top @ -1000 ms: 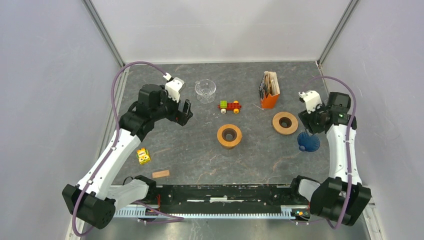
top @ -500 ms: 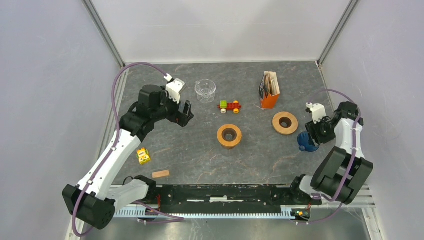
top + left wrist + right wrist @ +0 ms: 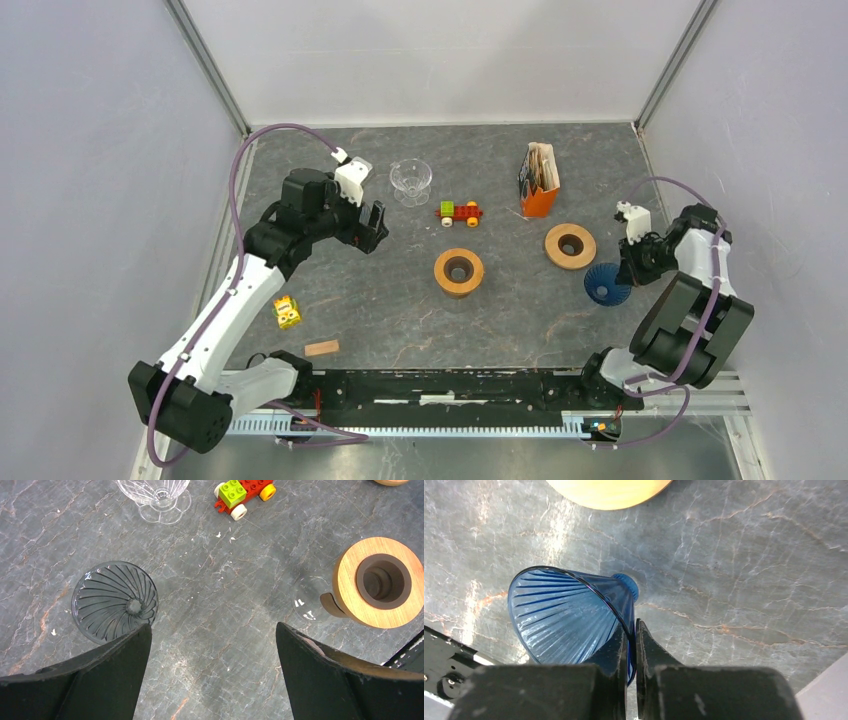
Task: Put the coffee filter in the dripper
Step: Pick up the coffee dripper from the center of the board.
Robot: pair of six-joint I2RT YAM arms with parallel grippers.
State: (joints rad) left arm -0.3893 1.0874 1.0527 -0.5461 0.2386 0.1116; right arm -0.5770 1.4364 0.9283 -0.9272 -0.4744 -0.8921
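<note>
Over the grey table [image 3: 400, 310] our left gripper [image 3: 212, 630] hangs spread wide, holding nothing. Our right gripper [image 3: 631, 629] pinches the blue dripper [image 3: 564, 615] by its rim, near right. The paper filters [image 3: 541, 158] stand in the orange holder [image 3: 541, 200], far right. They look light, floppy and easily creased, so we'd pinch one top edge gently.

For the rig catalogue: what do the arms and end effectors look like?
The left arm and right arm have white links with black joints, each trailing a purple cable. The left end effector and right end effector have black tapered fingers.
</note>
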